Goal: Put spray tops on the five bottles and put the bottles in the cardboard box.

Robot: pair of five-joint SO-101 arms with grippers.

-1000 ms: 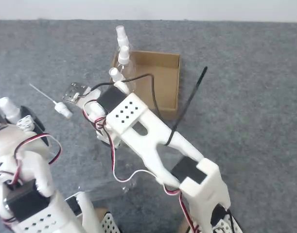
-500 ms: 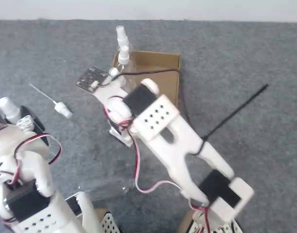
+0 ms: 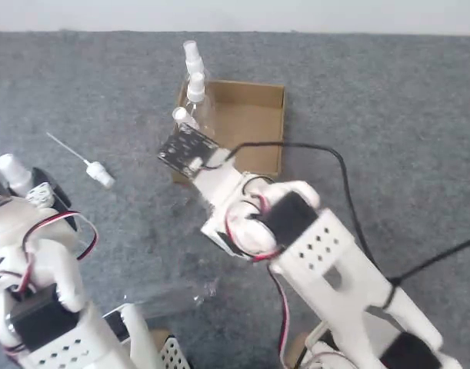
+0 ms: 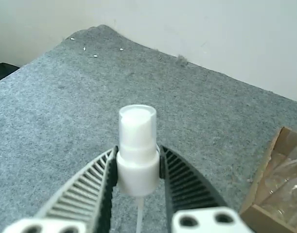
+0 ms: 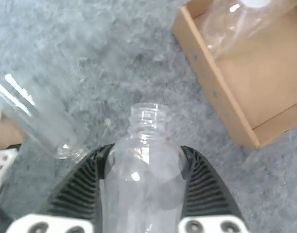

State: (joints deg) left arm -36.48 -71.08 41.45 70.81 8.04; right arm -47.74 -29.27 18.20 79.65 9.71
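Our left gripper pinches a white spray top with a thin tube. We see our right gripper clamping a clear, uncapped bottle near the cardboard box.

The left gripper and right gripper both have fingers closed, gripping.

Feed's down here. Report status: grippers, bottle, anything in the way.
Left gripper shut on spray top. Right gripper shut on uncapped bottle. Three capped bottles in box. Loose bottle lying near right gripper.
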